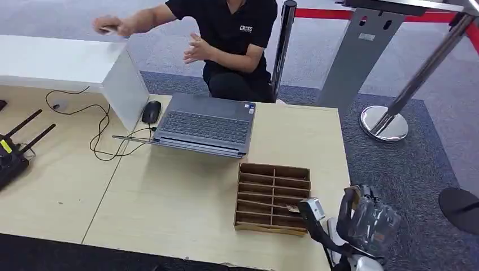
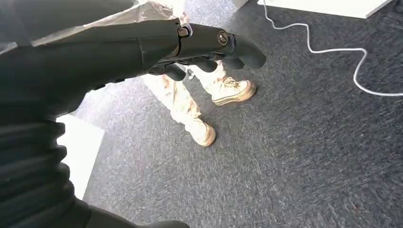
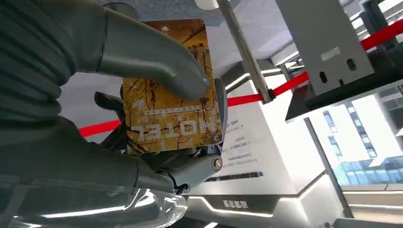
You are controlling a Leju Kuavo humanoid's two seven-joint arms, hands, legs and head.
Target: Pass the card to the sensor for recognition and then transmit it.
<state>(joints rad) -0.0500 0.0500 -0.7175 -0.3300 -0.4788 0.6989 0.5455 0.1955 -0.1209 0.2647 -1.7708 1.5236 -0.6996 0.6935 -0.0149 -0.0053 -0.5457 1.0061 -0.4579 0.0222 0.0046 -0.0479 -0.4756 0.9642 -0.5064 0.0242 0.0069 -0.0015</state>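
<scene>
My right hand [image 3: 157, 118] holds the card [image 3: 171, 95], a yellow-brown hotel card. In the right wrist view the thick thumb presses on its face and the darker fingers support it from behind, so the card stands in the middle left of that picture. In the head view this hand [image 1: 361, 223] is at the lower right of the frame, just beside the right end of the cardboard organizer [image 1: 273, 197] and over the edge of the table [image 1: 169, 197].

I think the main risk is that the card slips. Only the thumb and the fingers behind keep it, and the thumb covers a small part of the face, so a quick turn of the wrist could make it slide or rotate. The hand is also near the table edge, so a dropped card may fall to the carpet. I cannot recognise the sensor with certainty in these pictures, so a wrong aim is also possible. The laptop [image 1: 206, 124] and the person [image 1: 226, 39] are far, at the upper middle of the head view, so the reach will be long.

My left hand [image 2: 209, 47] hangs over the grey carpet, with the fingers loosely curled and holding nothing.
</scene>
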